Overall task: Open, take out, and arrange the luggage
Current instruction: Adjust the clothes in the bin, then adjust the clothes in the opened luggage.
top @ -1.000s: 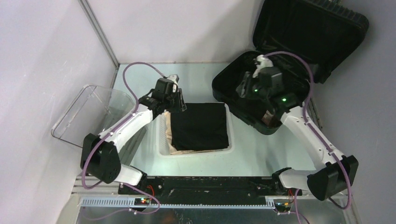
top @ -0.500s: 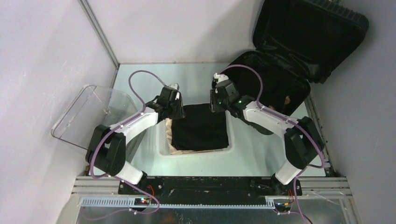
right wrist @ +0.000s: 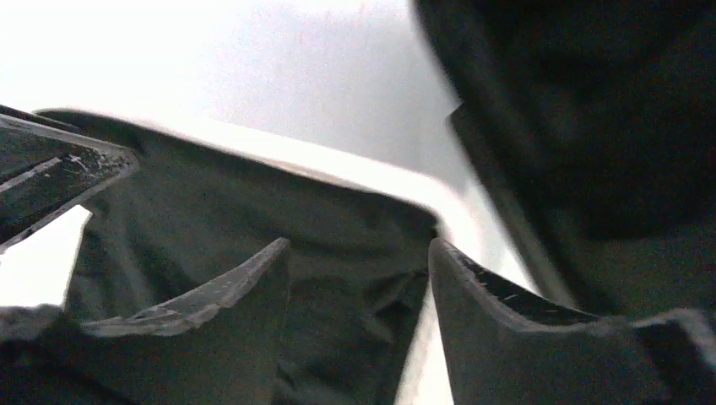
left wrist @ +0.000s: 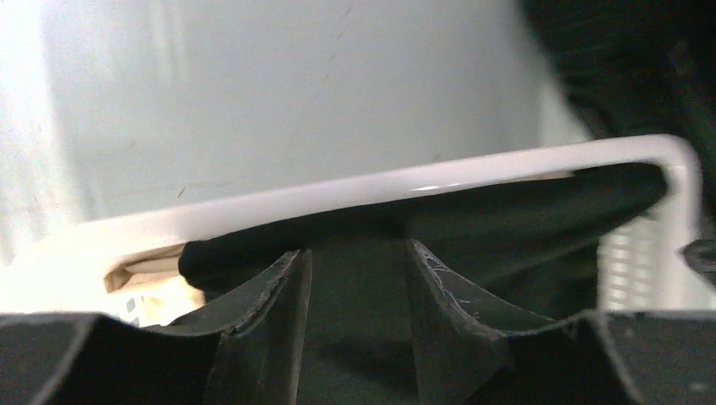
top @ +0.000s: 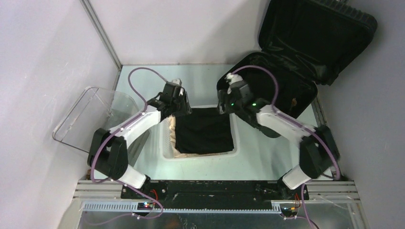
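At the far right of the tabletop, the large black hard-shell suitcase stands wide open, its lid tipped back against the wall and its black fabric lining on show, so I'm calling the opening step done. Right in the middle sits the white perforated plastic basket, and there's a folded black garment lying in it, with a pale tan layer peeking out beside its edge. Now, both arms are over the far end of that basket: my left gripper is at the far left corner, my right gripper at the far right corner, just beside the suitcase's near rim. Through the left wrist view the left gripper has its fingers parted, with dark cloth lying beyond the gap and nothing pinched between them. It's the same story on the right wrist view, where the right gripper is spread wide over the garment's corner with nothing clamped. So both are open and empty-handed, and I read this as the arranging step, with the cloth lying flat in the basket. What's left? The suitcase base looks mostly bare lining to me, though there's a small pale speck near its right wall that I can't make out, and my right arm hides part of the floor. Off to the left a clear plastic tub sits apart, nothing visible in it.
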Controlling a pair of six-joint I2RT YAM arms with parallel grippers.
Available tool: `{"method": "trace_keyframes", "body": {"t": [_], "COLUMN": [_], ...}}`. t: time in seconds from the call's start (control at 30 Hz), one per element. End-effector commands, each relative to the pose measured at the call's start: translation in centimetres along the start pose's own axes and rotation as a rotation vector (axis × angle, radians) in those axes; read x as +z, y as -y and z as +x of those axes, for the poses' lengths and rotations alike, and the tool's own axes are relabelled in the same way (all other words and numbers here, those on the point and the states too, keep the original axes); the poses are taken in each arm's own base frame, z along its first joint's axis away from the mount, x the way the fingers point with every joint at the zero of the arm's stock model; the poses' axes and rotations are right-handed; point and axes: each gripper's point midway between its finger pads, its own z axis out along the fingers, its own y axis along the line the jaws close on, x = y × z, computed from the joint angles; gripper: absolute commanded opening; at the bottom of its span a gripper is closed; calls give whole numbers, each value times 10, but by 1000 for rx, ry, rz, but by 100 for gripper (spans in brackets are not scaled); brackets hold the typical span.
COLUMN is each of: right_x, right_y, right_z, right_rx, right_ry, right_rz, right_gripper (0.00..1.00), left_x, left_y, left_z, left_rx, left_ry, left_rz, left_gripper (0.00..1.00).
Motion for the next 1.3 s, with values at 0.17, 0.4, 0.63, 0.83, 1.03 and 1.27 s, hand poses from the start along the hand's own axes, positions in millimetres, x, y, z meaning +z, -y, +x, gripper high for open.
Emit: {"method": "trace_keyframes", "body": {"t": [0.17,0.4,0.63,0.83,1.03,1.27], "right_x": [-128,-148,-147,-147,-141,-137], "right_y": [93,164,213,226,227,233], "right_z": [-122,-142,-160,-152,-145,-141], "right_rx": [128,187,97,169,170,170], "right_ry": [383,450,439,401,370,349], "right_rz": [115,183,183,160,131,143], "right_gripper": [82,85,84,84,83,82], "left_x": [-88,-77,-47,0,50,109], "left_y": [96,178,256,297,317,315], "left_z": [-91,-123,-133,-127,-122,-83], "left_rx": [148,241,359,385,295,232], "left_ry": [212,244,229,236,224,123], "left_rz": [327,539,716,809,866,810], "left_gripper": [62,70,74,80,83,84]}}
